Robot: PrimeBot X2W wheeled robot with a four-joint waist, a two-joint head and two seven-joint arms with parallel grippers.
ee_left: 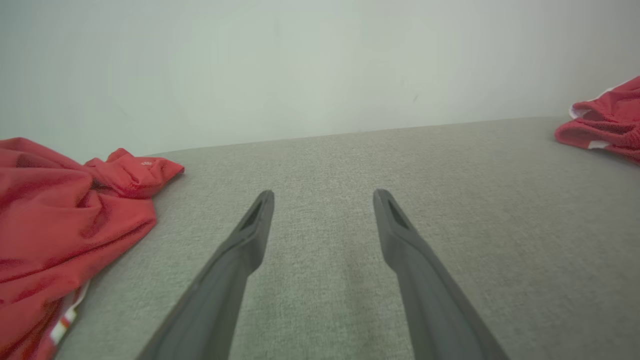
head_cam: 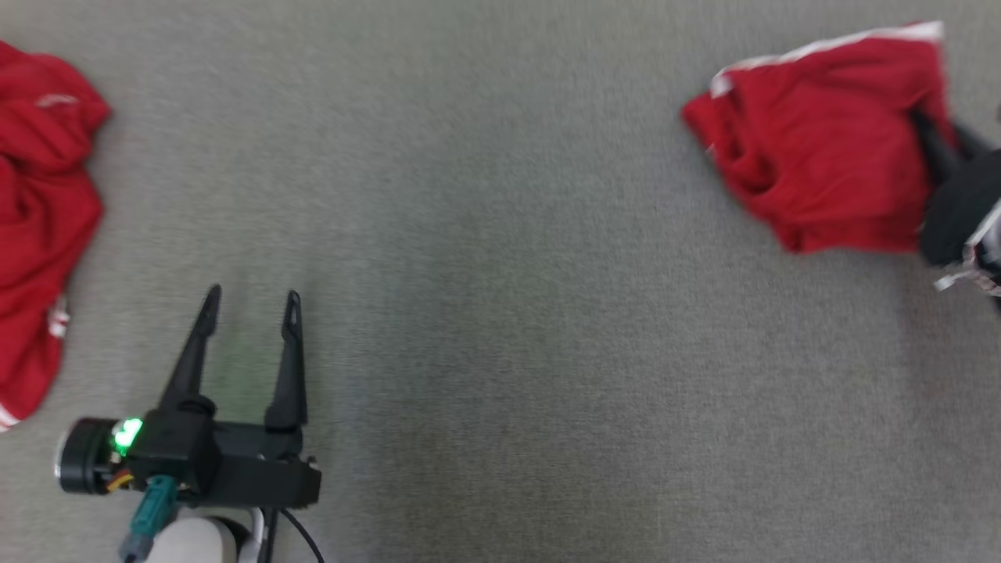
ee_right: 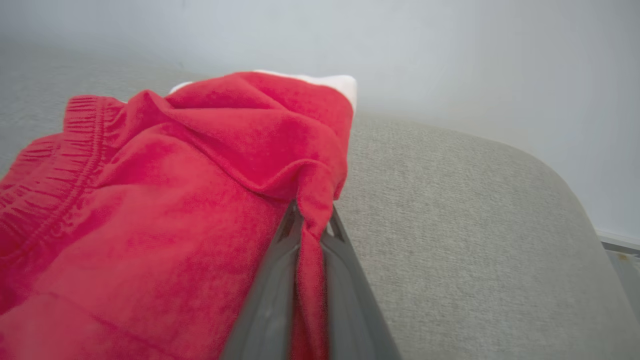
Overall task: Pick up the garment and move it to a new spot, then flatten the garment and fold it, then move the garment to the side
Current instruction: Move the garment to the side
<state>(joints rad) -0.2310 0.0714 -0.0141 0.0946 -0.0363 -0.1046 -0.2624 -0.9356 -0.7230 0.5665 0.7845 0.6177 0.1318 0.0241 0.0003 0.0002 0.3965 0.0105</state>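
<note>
A crumpled red garment with white trim lies at the upper right of the grey fabric surface. My right gripper reaches into its right edge from the side. In the right wrist view the two dark fingers are shut on a fold of the garment, pinched at the tips of the right gripper. My left gripper moves open above the surface at the lower left with nothing between its fingers. The left wrist view shows the left gripper over bare surface, and the same garment far to the right.
Another rumpled red cloth with white stripes lies at the left edge, close beside my left gripper, and appears as the red cloth in the left wrist view. A pale wall stands behind the surface. The surface's rounded edge drops off at right.
</note>
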